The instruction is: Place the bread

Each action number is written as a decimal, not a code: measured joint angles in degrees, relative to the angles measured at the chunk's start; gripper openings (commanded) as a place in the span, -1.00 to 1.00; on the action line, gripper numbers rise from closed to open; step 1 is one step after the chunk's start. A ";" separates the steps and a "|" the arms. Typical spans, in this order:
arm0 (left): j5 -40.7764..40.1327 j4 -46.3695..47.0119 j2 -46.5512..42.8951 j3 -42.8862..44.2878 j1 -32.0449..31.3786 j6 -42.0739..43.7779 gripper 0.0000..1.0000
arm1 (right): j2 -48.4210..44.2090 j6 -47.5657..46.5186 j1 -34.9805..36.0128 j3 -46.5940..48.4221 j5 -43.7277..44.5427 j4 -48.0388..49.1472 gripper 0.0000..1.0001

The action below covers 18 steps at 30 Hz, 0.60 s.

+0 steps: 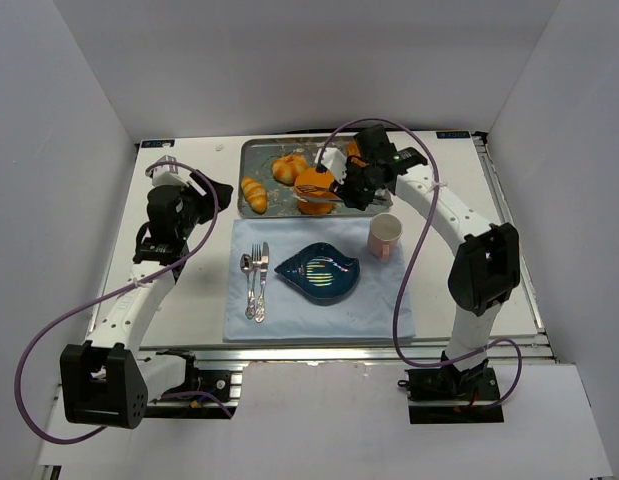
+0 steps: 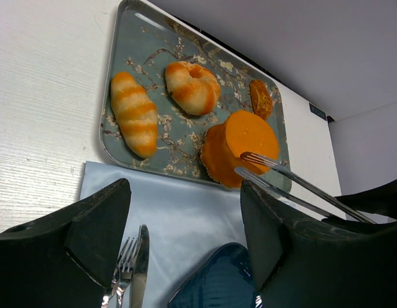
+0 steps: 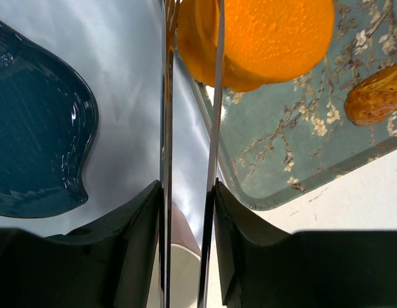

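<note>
Our right hand [image 3: 185, 192] holds the tongs [image 3: 215, 128] open at the bread [image 3: 275, 38], so next we squeeze evenly, lifting toward the six-o'clock plate [image 1: 319, 277].

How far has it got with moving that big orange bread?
Done: the right gripper holds the tongs. In hand: the tongs are open at the bread, tilted at the tray edge. Left: setting it down, probably on the blue plate, which is bare.

Plate [image 1: 319, 275] hemmed: mug [image 1: 386, 236] right, cutlery [image 1: 255, 283] left.
</note>
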 measured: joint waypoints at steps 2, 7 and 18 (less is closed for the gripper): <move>0.00 0.00 0.00 0.00 0.00 0.00 0.57 | 0.00 -0.33 0.09 -0.87 0.42 0.28 -0.14; 0.00 0.02 -0.04 -0.39 0.00 0.00 0.57 | -0.33 -0.81 0.39 -3.21 1.62 1.62 -0.13; 0.00 0.02 -0.26 -0.70 0.00 0.00 0.57 | -4.63 -1.25 0.68 -5.84 3.08 5.90 -0.13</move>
